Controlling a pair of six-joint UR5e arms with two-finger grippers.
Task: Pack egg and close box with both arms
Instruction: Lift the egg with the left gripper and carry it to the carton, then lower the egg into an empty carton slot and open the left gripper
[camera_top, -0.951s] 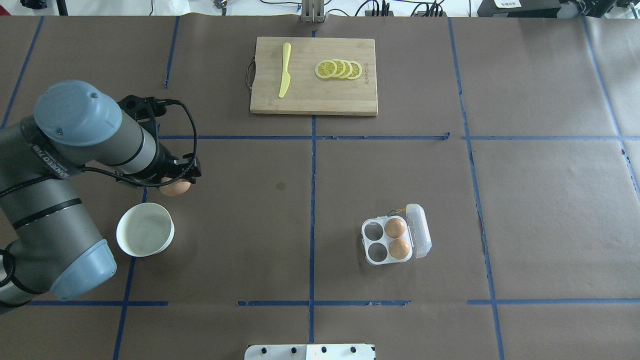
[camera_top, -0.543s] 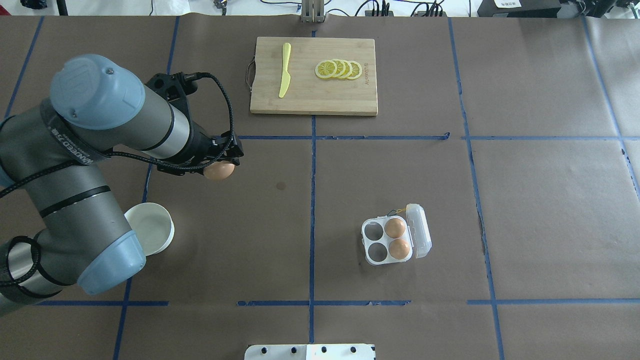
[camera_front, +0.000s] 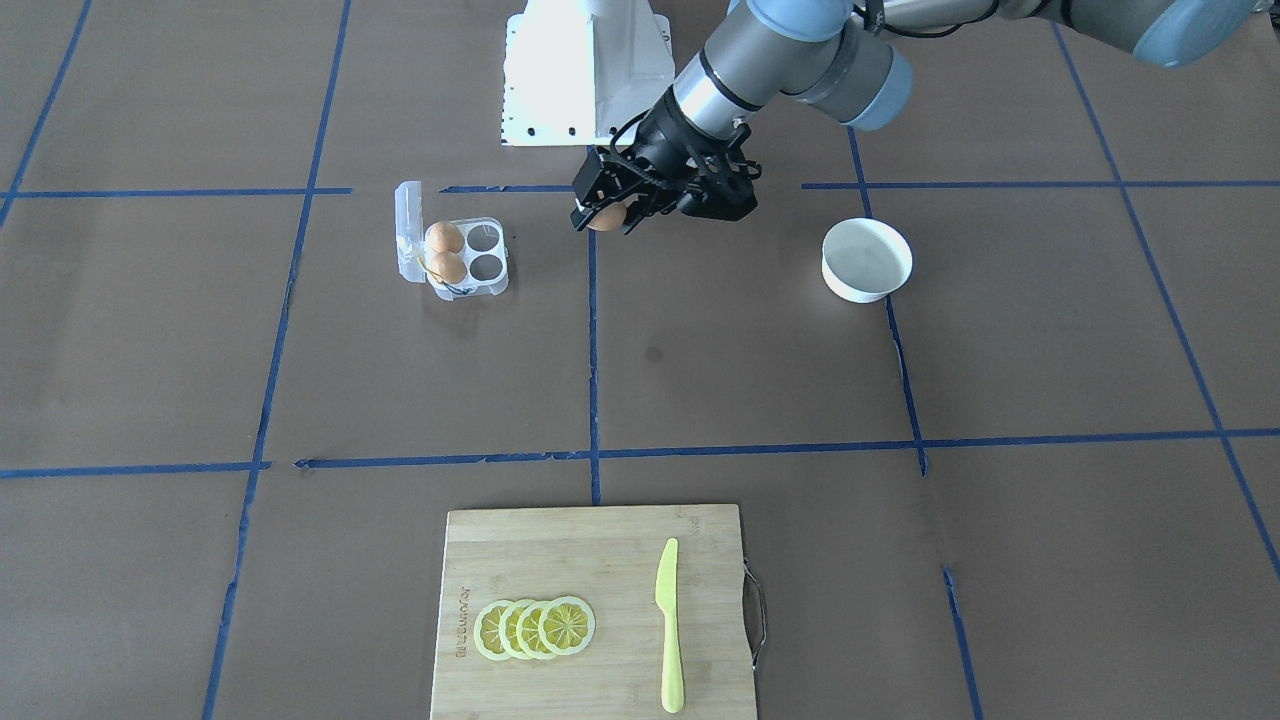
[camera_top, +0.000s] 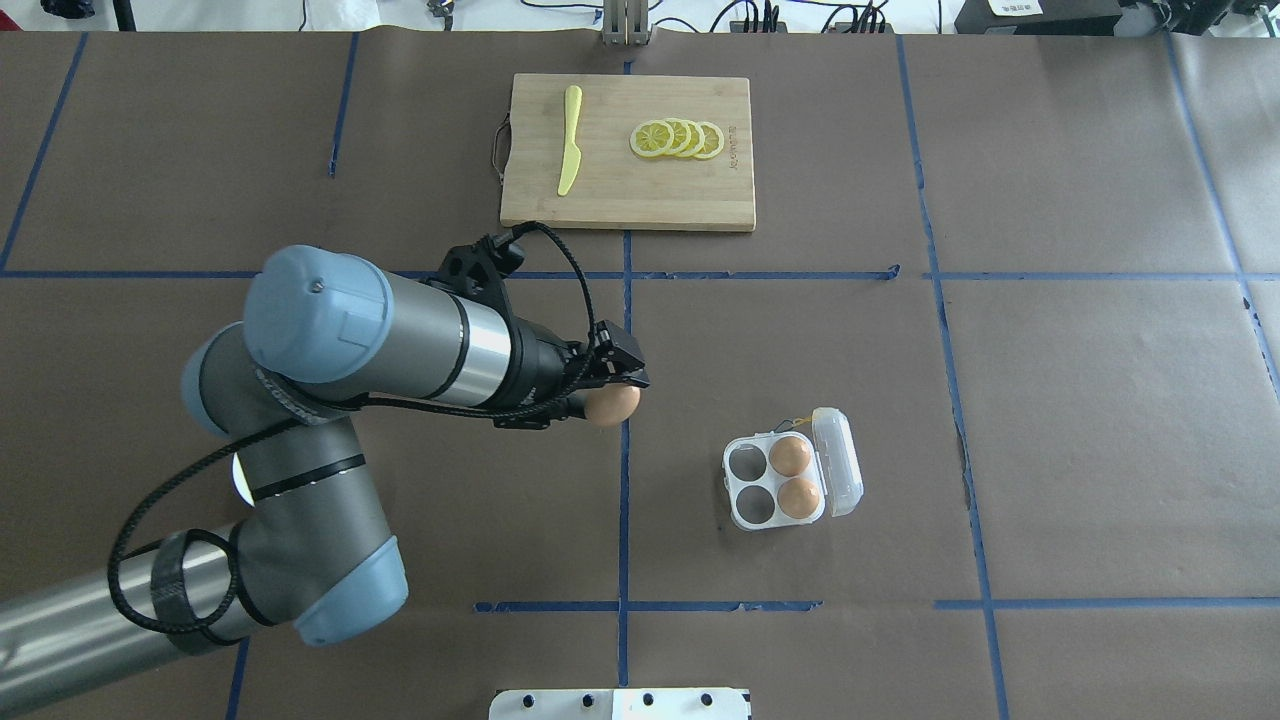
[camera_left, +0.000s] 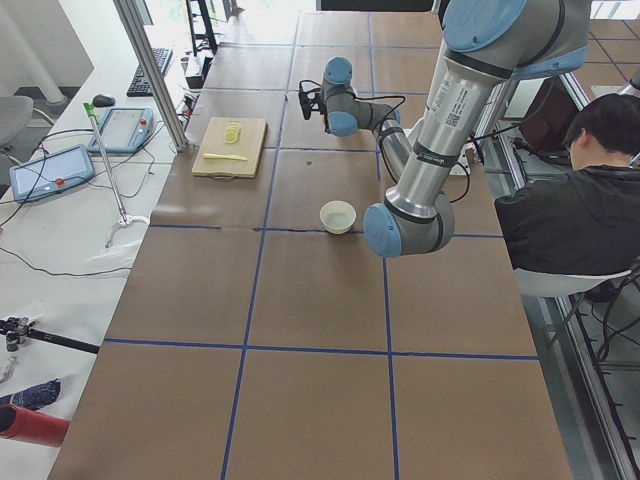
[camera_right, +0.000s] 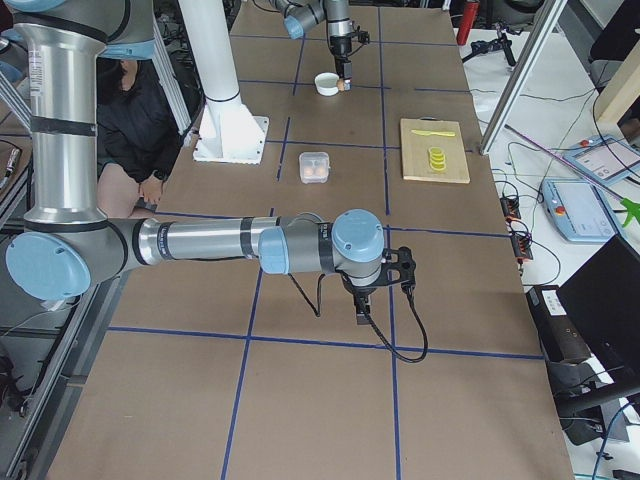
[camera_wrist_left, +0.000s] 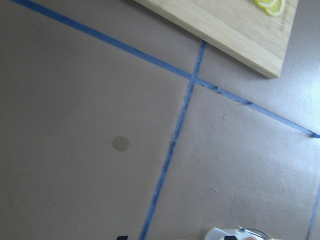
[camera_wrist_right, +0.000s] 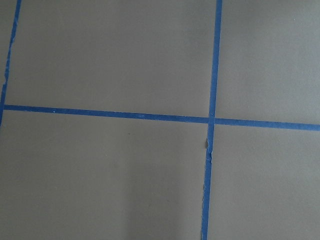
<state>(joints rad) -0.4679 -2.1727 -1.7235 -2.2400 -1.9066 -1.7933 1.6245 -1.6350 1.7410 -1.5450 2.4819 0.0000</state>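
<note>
My left gripper (camera_top: 607, 392) is shut on a tan-brown egg (camera_top: 614, 404) and holds it above the table, on the centre tape line, left of the box. It shows the same in the front-facing view, gripper (camera_front: 601, 207) and egg (camera_front: 605, 216). The clear egg box (camera_top: 738, 503) lies open, its lid (camera_top: 838, 462) folded out to the right. Two eggs (camera_top: 790, 456) fill its right cups; the two left cups are empty. My right gripper (camera_right: 362, 312) shows only in the exterior right view, far from the box; I cannot tell whether it is open or shut.
A white bowl (camera_front: 866, 260) stands on the left arm's side of the table, mostly hidden by the arm in the overhead view. A wooden cutting board (camera_top: 620, 190) at the far edge carries lemon slices (camera_top: 678, 138) and a yellow knife (camera_top: 569, 140).
My left arm has swung right with the egg, from beside the bowl to the centre tape line, closer to the box. The box and its two eggs have not moved.
</note>
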